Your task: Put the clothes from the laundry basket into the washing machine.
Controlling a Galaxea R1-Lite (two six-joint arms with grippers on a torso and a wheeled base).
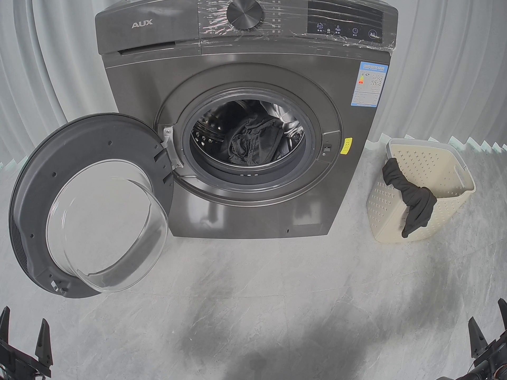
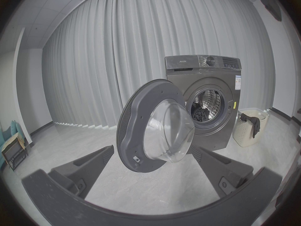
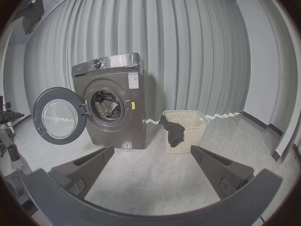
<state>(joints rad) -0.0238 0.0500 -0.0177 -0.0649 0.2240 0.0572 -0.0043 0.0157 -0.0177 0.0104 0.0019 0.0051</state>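
The left gripper (image 1: 24, 320) sits low on the robot's left side, its two dark fingers (image 2: 89, 165) spread wide with nothing between them and the tips pointing forward. The right gripper (image 1: 487, 312) sits low on the right side, its jaws just as wide and empty. The two grippers are well apart, both drawn in close to the robot.

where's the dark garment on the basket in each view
Head view: dark garment over the laundry basket rim, right of the washing machine.
Left wrist view: dark garment beyond the open door.
Right wrist view: dark garment on the basket's near rim.
Shared landmark: the open door.
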